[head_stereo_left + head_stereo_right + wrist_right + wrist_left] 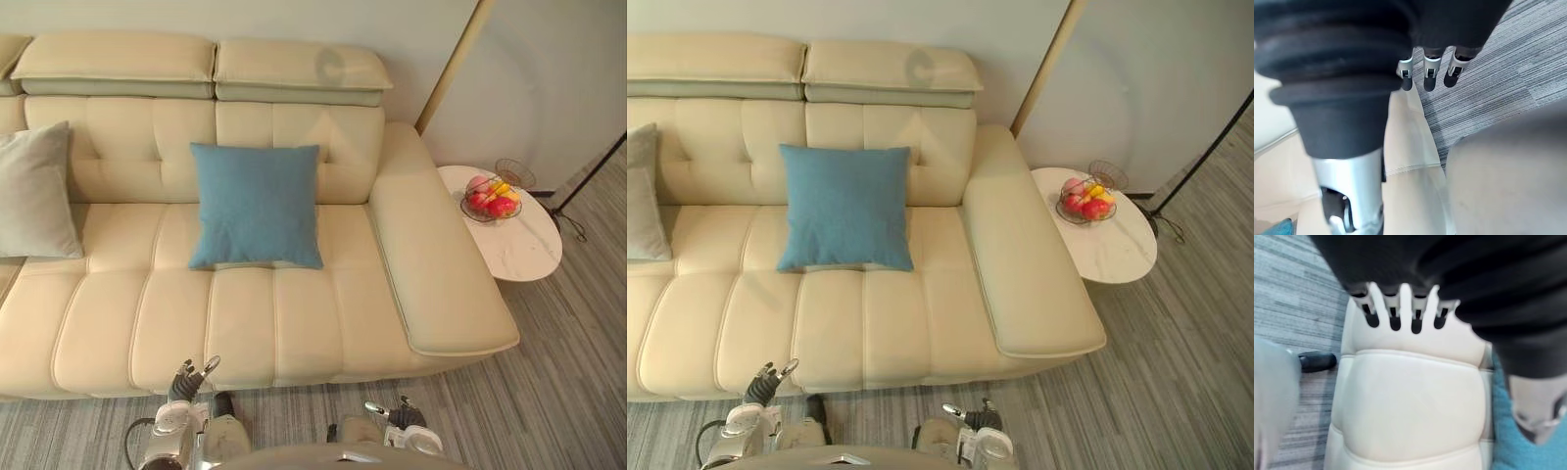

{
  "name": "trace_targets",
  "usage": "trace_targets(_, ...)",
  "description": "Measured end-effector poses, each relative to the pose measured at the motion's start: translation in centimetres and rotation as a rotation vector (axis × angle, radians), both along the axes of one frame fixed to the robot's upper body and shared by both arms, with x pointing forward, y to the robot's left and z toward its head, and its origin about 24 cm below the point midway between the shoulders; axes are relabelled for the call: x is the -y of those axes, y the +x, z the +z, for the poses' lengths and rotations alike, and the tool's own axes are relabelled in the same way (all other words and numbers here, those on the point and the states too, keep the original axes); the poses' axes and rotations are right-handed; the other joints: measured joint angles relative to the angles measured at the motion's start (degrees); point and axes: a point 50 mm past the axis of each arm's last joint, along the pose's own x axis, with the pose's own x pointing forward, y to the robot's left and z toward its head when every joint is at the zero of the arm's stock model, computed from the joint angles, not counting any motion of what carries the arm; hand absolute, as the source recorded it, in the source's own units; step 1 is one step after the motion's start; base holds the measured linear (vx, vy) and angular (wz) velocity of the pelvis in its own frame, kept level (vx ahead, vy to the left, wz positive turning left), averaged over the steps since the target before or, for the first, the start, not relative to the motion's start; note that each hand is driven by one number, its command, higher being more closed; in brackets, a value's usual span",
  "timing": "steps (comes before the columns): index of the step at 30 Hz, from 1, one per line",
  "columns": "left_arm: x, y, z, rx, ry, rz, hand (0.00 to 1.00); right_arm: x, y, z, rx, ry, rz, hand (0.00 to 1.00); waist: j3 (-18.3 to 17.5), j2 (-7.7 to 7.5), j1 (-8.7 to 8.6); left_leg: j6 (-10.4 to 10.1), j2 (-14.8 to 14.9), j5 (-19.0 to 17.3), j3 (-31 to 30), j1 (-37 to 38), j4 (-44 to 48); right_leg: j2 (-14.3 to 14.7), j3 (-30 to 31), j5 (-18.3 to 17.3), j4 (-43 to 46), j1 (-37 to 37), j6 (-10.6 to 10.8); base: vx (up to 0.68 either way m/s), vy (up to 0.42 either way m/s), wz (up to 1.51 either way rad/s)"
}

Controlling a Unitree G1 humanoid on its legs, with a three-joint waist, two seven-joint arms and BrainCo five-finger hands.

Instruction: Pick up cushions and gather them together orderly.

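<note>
Leaning on the sofa's (294, 323) backrest at far left, a grey cushion (34, 191) is cut by the view's edge. A stretch of bare seat separates it from the blue cushion (257, 206), upright against the backrest mid-sofa. Seat runs open from both to the front edge. Low before that edge, the left hand (188, 380) hangs with fingers straight and loose, empty. The right hand (392, 411), over the floor (549, 372), is likewise slack and empty. Past the armrest, a round side table (524, 257) carries a fruit basket (490, 199).
</note>
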Motion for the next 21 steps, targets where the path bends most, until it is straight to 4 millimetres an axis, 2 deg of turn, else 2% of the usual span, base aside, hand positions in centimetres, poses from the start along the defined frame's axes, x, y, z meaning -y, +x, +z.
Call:
trace_targets(1,0.6,-0.3,-0.4,-0.020,-0.020,0.001,0.00,0.4,0.9,0.3,0.024,-0.013,0.005,0.00,0.2,0.76,0.57,-0.2,0.0,0.2,-0.9,-0.7,-0.5,1.2,0.2,-0.8,-3.6,0.5,1.2,-0.18,-0.102,-0.18)
trace_targets(2,1.0,-0.7,-0.6,-0.030,-0.033,0.004,0.00,0.7,1.0,0.4,0.028,-0.023,0.005,0.00,0.0,1.81,0.94,-0.4,0.0,0.1,-1.4,-1.1,-0.9,2.0,0.5,-1.2,-6.8,1.4,1.4,-0.13,-0.001,-0.51)
trace_targets(3,1.5,-1.3,-0.8,-0.038,-0.048,0.017,0.00,1.5,1.6,0.8,0.041,-0.056,0.009,0.00,-0.3,3.45,2.41,-0.1,0.5,2.3,-1.3,-2.5,-1.6,3.2,2.5,-4.6,-9.8,2.4,-0.3,-0.16,-0.066,-0.37)
trace_targets(4,1.5,-1.2,-0.8,-0.039,-0.047,0.018,0.00,1.4,2.2,1.0,0.054,-0.059,0.015,0.00,-0.2,2.76,2.27,-0.1,-0.3,3.3,-0.9,-3.8,-1.5,2.6,2.7,-6.9,-11.9,2.4,-1.0,-0.19,-0.111,-0.29)
trace_targets(5,1.2,-0.8,-0.6,-0.029,-0.036,0.013,0.00,1.4,2.6,1.1,0.063,-0.063,0.030,0.00,0.2,2.65,2.14,-0.3,-0.4,4.1,-0.9,-5.0,-1.4,2.6,2.5,-8.9,-14.1,2.2,-0.6,-0.33,-0.191,0.17)
trace_targets(6,1.7,-0.4,-0.6,-0.025,-0.039,0.001,0.00,1.7,3.5,1.6,0.085,-0.079,0.040,0.00,2.0,6.09,1.61,-1.0,1.9,5.0,-2.7,-5.8,-2.1,5.3,0.8,-7.0,-15.9,2.9,-1.5,-0.31,-0.127,0.14)
trace_targets(8,2.1,-1.0,-0.8,-0.043,-0.043,-0.012,0.00,1.6,3.2,1.4,0.075,-0.080,0.037,0.00,2.6,7.71,1.11,-1.7,3.4,4.7,-4.1,-5.3,-3.1,7.2,-1.0,-5.7,-17.0,4.0,-2.3,-0.31,-0.104,0.34)
trace_targets(9,2.2,-1.0,-0.8,-0.045,-0.045,-0.015,0.00,1.7,2.9,1.3,0.067,-0.081,0.034,0.00,2.6,7.85,1.08,-2.4,3.6,4.1,-4.4,-5.3,-3.6,7.4,-1.7,-5.5,-17.1,4.2,-2.5,-0.25,-0.091,0.46)
trace_targets(10,2.1,-1.0,-0.8,-0.045,-0.042,-0.017,0.00,1.9,2.4,1.2,0.053,-0.092,0.023,0.00,2.7,8.00,1.02,-4.0,3.7,2.3,-4.6,-5.2,-4.4,7.4,-2.8,-4.8,-17.8,4.6,-3.0,-0.20,-0.042,0.41)
trace_targets(11,2.2,-0.9,-0.8,-0.039,-0.043,-0.018,0.00,2.0,2.3,1.1,0.051,-0.097,0.015,0.00,2.9,6.99,0.68,-6.2,3.6,-0.2,-4.2,-5.4,-5.3,6.7,-4.0,-2.9,-19.8,4.6,-3.8,-0.17,-0.004,0.32)
trace_targets(12,2.2,-0.6,-0.7,-0.030,-0.044,-0.016,0.00,1.9,2.3,1.1,0.051,-0.095,0.013,0.00,3.0,6.71,0.88,-5.4,3.3,0.3,-4.0,-5.4,-5.2,6.3,-4.3,-2.1,-20.5,4.4,-4.2,-0.13,0.046,0.20)
trace_targets(14,2.3,-0.6,-0.7,-0.034,-0.046,-0.019,0.00,2.6,2.2,1.2,0.050,-0.109,-0.004,0.00,2.6,6.37,0.53,-3.8,0.6,0.5,-5.0,-5.8,3.4,4.0,-4.9,-0.2,-21.7,3.5,-3.4,-0.12,0.091,0.15)
trace_targets(15,2.4,-0.7,-0.8,-0.041,-0.047,-0.021,0.00,3.0,2.0,1.2,0.044,-0.116,-0.014,0.00,2.7,6.16,-0.13,-1.4,-1.0,-4.6,-5.1,-4.6,8.6,2.6,-4.6,0.9,-22.7,3.4,-2.5,-0.12,0.121,0.12)
trace_targets(16,2.4,-0.9,-0.9,-0.046,-0.048,-0.019,0.00,3.1,1.7,1.1,0.037,-0.118,-0.016,0.00,2.6,6.28,-0.13,-1.0,-1.0,-6.8,-5.1,-3.7,9.6,2.5,-4.3,1.4,-23.3,3.4,-2.0,-0.11,0.133,-0.02)
trace_targets(17,2.3,-1.2,-1.0,-0.055,-0.050,-0.012,0.00,3.2,1.3,1.0,0.026,-0.118,-0.020,0.00,2.4,6.74,-0.07,-0.5,-1.4,-7.2,-4.8,-3.2,9.1,2.4,-3.5,2.3,-24.1,3.5,-1.4,-0.09,0.098,-0.21)
trace_targets(18,2.1,-1.3,-1.0,-0.060,-0.044,-0.012,0.00,2.6,1.2,0.8,0.022,-0.098,-0.025,0.00,2.0,6.07,0.02,0.1,-2.4,-6.7,-4.5,-2.4,7.2,2.3,-3.1,3.6,-26.4,4.3,-0.8,-0.09,0.110,-0.14)
trace_targets(20,1.9,-1.5,-1.0,-0.066,-0.038,-0.016,0.00,2.2,0.7,0.5,0.005,-0.082,-0.035,0.00,1.8,5.76,-0.39,-0.1,-4.2,-5.2,-4.1,-0.3,2.3,1.6,-2.7,5.3,-29.9,5.9,-0.8,-0.08,0.136,-0.01)
trace_targets(21,1.9,-1.8,-1.1,-0.072,-0.038,-0.012,0.00,2.2,0.2,0.2,-0.020,-0.075,-0.039,0.00,1.0,4.45,-0.29,-0.2,-5.7,-5.0,-3.3,2.0,-2.1,0.9,-1.6,6.3,-31.7,6.5,-0.5,-0.07,0.143,-0.07)
